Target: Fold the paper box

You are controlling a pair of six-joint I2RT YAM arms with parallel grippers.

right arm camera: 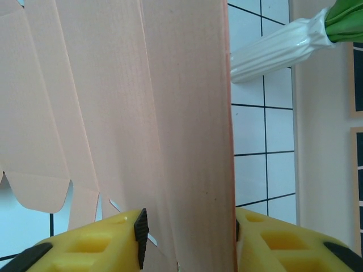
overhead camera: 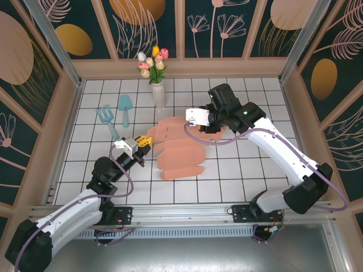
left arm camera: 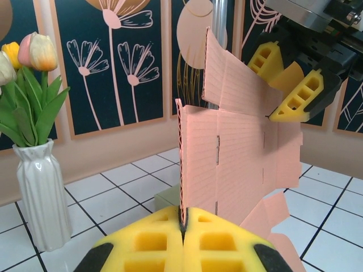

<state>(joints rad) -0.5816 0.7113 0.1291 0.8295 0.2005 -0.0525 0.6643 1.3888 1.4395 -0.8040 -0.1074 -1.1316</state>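
Observation:
The paper box [overhead camera: 178, 150] is a flat pink cardboard cut-out held upright above the middle of the tiled table. My left gripper [overhead camera: 144, 141] is at its left edge. In the left wrist view its yellow fingers [left arm camera: 184, 226] are shut on the cardboard's edge, and the sheet [left arm camera: 238, 164] rises upright from them. My right gripper [overhead camera: 199, 128] is at the box's far right side. In the right wrist view its jaws [right arm camera: 189, 241] stand apart with a pink flap [right arm camera: 170, 113] between them, the right pad against the flap's edge. Its fingers [left arm camera: 300, 96] straddle the flap's top.
A white vase of tulips [overhead camera: 157, 93] stands just behind the box, close to the right arm, and the vase [right arm camera: 272, 48] also appears in the right wrist view. A teal toy spade [overhead camera: 125, 107] and fork [overhead camera: 106, 116] lie at the back left. Panel walls enclose the table.

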